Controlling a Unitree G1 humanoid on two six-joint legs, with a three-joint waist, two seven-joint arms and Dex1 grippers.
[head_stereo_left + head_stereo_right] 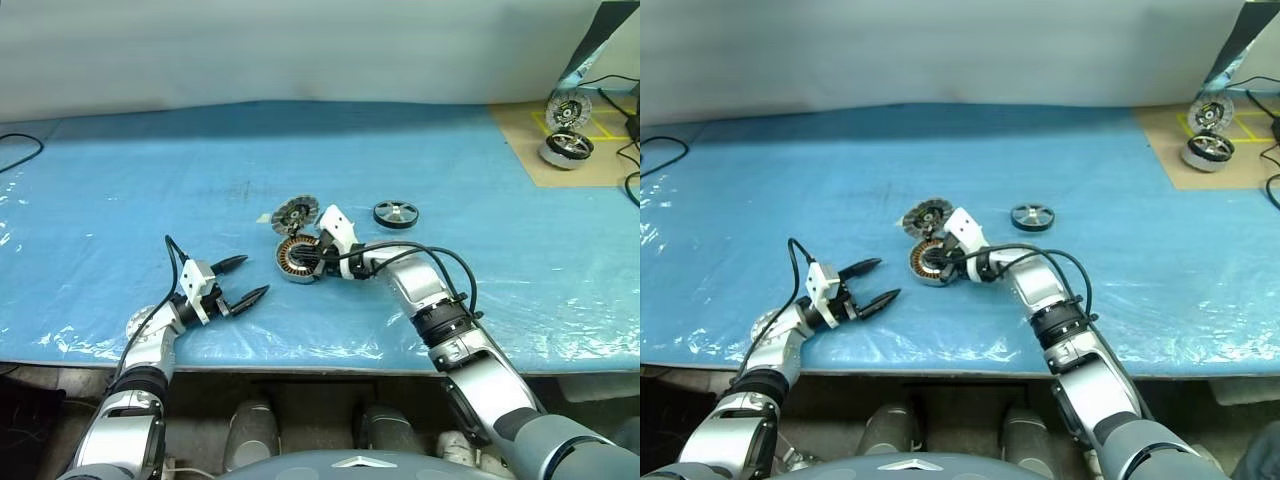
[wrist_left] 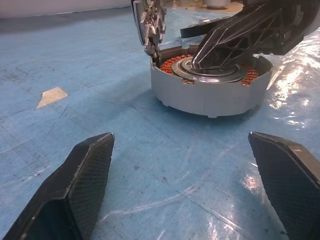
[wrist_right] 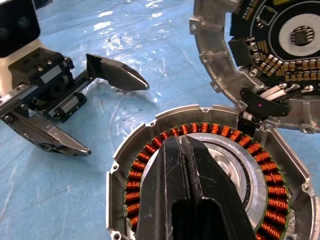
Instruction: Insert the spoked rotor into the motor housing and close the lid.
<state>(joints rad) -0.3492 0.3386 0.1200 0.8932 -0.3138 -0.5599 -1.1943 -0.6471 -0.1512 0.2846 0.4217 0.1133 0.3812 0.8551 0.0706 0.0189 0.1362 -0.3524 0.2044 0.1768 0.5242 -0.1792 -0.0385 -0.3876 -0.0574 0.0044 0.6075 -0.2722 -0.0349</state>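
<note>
The motor housing (image 1: 294,258), a shallow silver cup with copper coils (image 3: 134,176), sits mid-table on the blue sheet. Its lid (image 1: 295,214) stands swung open on the far rim, circuit side (image 3: 285,45) showing. The spoked rotor (image 1: 396,214) lies flat to the right of the lid, apart from both. My right gripper (image 3: 186,147) is shut with nothing in it, its tips over the housing's silver centre. My left gripper (image 1: 255,276) stands open to the housing's left, pointing at it, a short gap away and empty.
A tan board (image 1: 530,150) at the far right carries another motor (image 1: 566,148) and an upright disc (image 1: 568,108), with cables beside them. A small tan scrap (image 1: 263,217) lies by the lid. The table's front edge (image 1: 300,362) runs just below my arms.
</note>
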